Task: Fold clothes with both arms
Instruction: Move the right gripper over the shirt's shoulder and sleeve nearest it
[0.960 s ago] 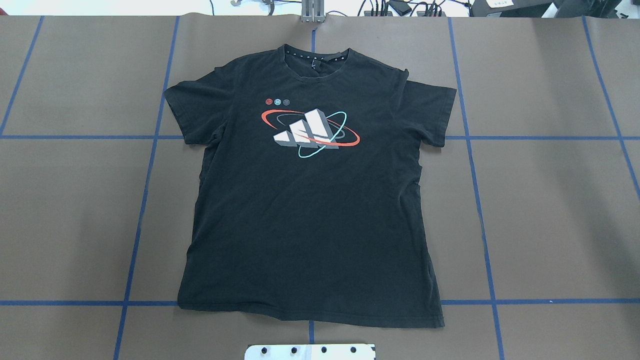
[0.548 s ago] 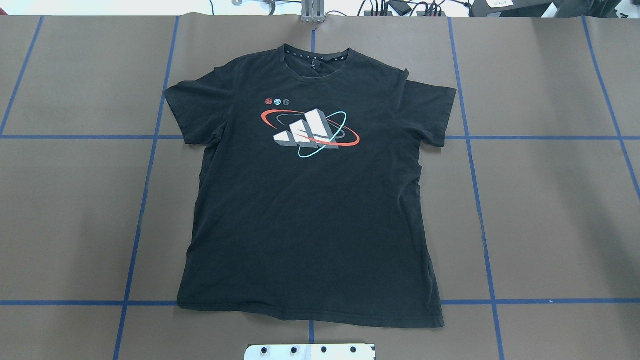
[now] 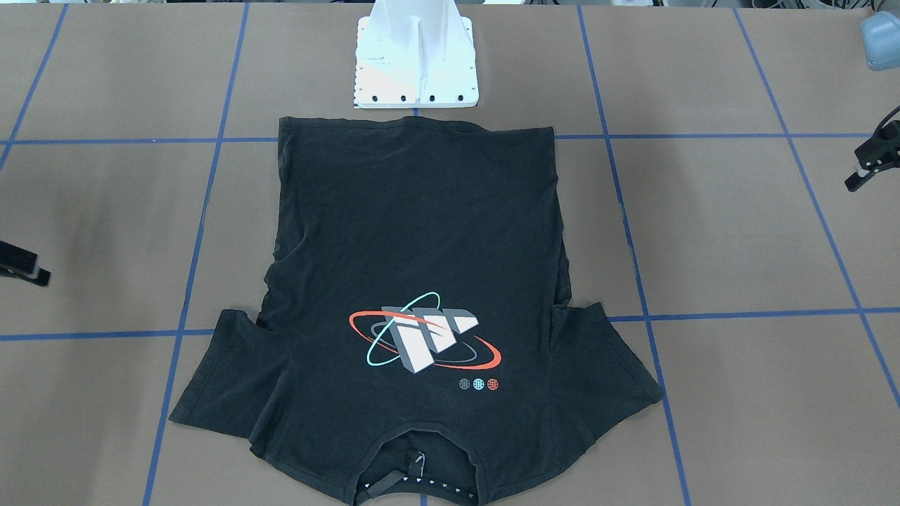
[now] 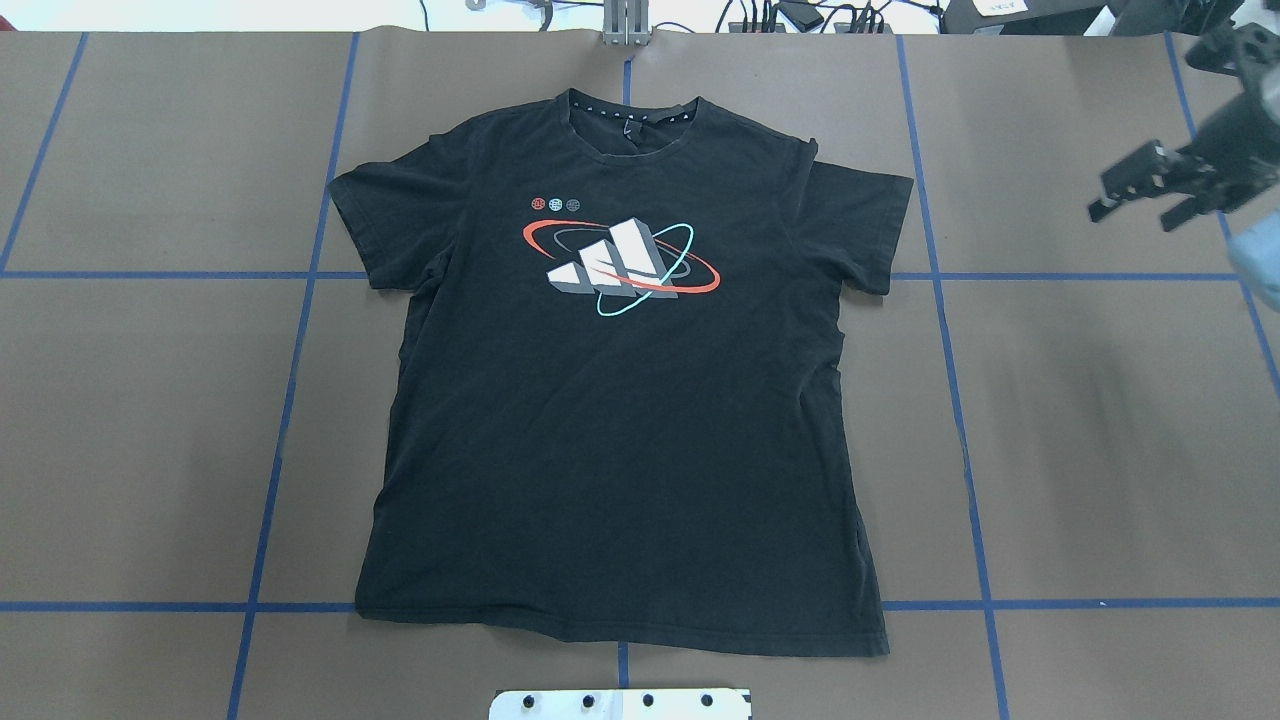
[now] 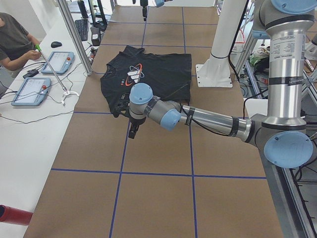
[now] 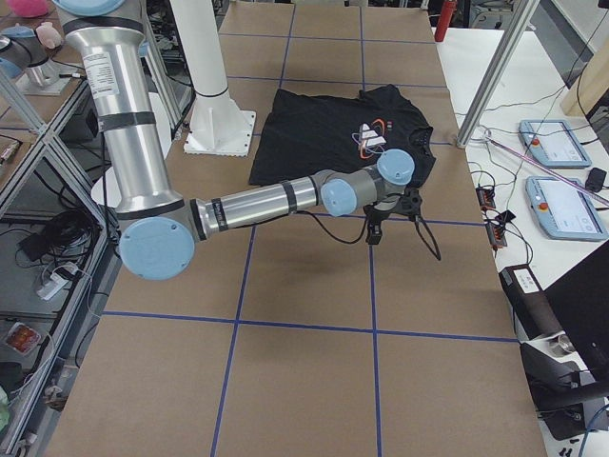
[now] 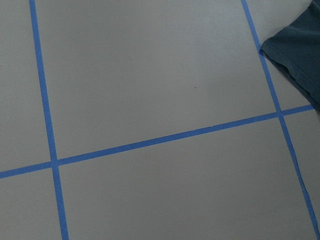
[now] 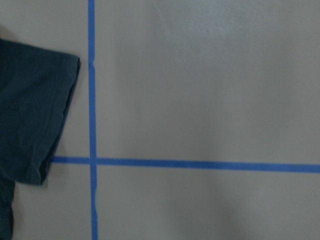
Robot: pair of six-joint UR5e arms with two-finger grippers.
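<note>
At table centre, the T-shirt point(image 4: 620, 450) lay flat, print up, collar far from the pedestal point(image 4: 620, 703). Right gripper point(image 4: 1130, 215) hovered beyond one sleeve, jaws apart, empty; left gripper point(image 3: 861, 176) opening could not be told. Pinching one layer, or unevenly, could skew the fold.

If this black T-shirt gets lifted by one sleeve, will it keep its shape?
Probably not: the T-shirt lies flat as thin cloth, wrinkled along its sides, so it should droop. Pushed, it would likely bunch rather than slide, as its creased armpits suggest.
</note>
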